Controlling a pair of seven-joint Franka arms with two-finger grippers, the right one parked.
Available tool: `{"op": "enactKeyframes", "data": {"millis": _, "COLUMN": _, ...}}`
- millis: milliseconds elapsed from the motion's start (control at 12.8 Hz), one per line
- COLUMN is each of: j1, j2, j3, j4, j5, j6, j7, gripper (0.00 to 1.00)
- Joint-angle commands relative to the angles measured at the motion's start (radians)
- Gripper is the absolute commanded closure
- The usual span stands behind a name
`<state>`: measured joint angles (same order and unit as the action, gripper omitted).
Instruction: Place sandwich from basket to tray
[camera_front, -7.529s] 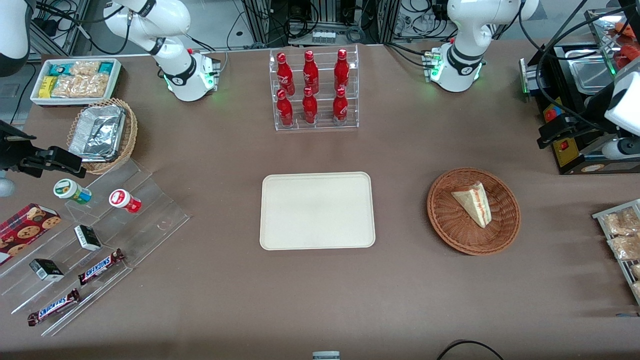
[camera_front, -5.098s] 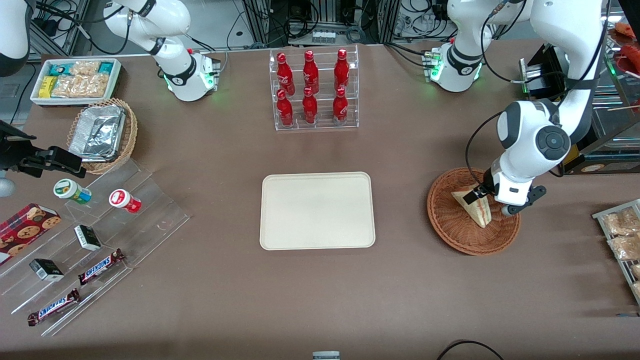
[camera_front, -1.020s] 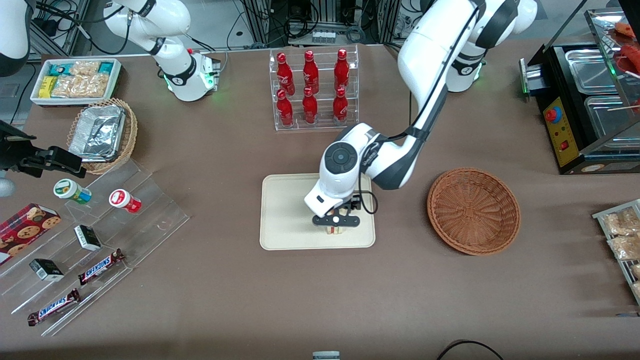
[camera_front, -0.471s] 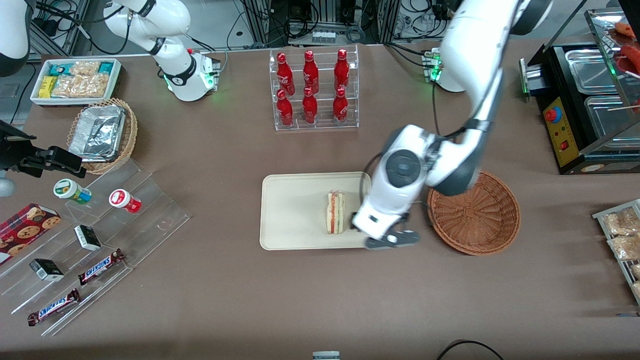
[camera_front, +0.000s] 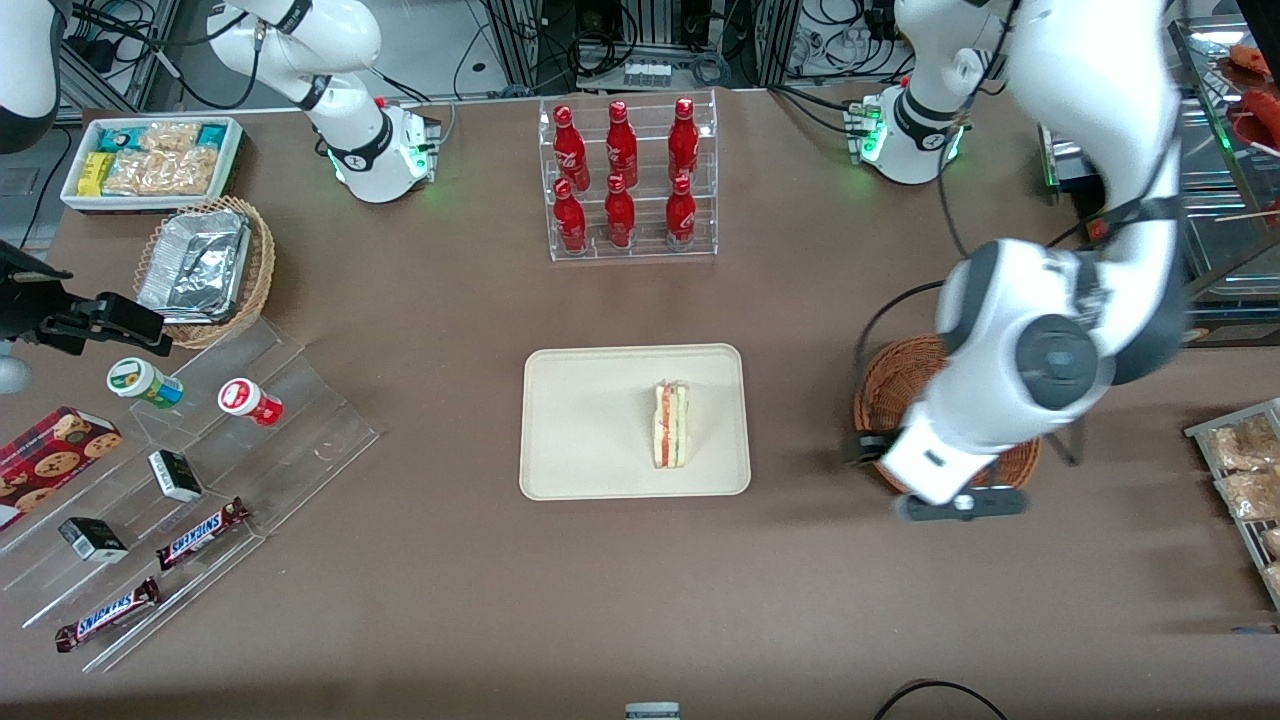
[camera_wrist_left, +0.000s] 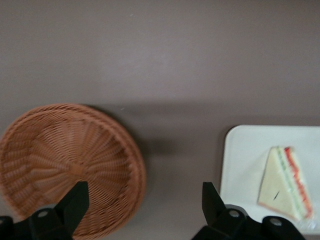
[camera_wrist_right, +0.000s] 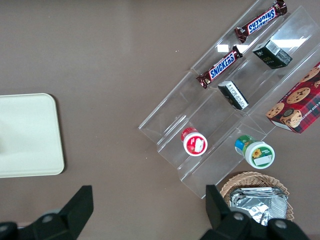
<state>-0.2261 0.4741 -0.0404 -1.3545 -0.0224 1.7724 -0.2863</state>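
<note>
One second on, your jaws (camera_wrist_left: 140, 210) have let go and swung back, spread wide and empty above the basket (camera_front: 890, 395), leaving the sandwich (camera_front: 671, 424) on the tray (camera_front: 580, 420): task looks done.

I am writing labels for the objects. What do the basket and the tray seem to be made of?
The basket looks like reddish-brown woven wicker: radial strands show. The tray holding the sandwich seems matte cream plastic, smooth, though I cannot be sure. The end effector hangs open above the table.
</note>
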Motion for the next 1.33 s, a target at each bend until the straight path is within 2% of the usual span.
{"op": "enactKeyframes", "data": {"millis": 0, "j1": 0.037, "j2": -0.096, "j3": -0.010, "j4": -0.037, "j5": -0.013, "j6": -0.109, "j7": 0.038, "gripper": 0.00}}
{"op": "enactKeyframes", "data": {"millis": 314, "j1": 0.074, "j2": -0.280, "j3": -0.009, "j4": -0.148, "j5": 0.001, "j6": -0.214, "j7": 0.053, "gripper": 0.00}}
{"op": "enactKeyframes", "data": {"millis": 549, "j1": 0.100, "j2": -0.454, "j3": -0.007, "j4": -0.306, "j5": 0.004, "j6": -0.214, "j7": 0.053, "gripper": 0.00}}
{"op": "enactKeyframes", "data": {"millis": 784, "j1": 0.099, "j2": -0.575, "j3": 0.007, "j4": -0.371, "j5": 0.035, "j6": -0.222, "j7": 0.044, "gripper": 0.00}}
{"op": "enactKeyframes", "data": {"millis": 1255, "j1": 0.097, "j2": -0.600, "j3": 0.057, "j4": -0.295, "j5": 0.041, "j6": -0.323, "j7": 0.116, "gripper": 0.00}}
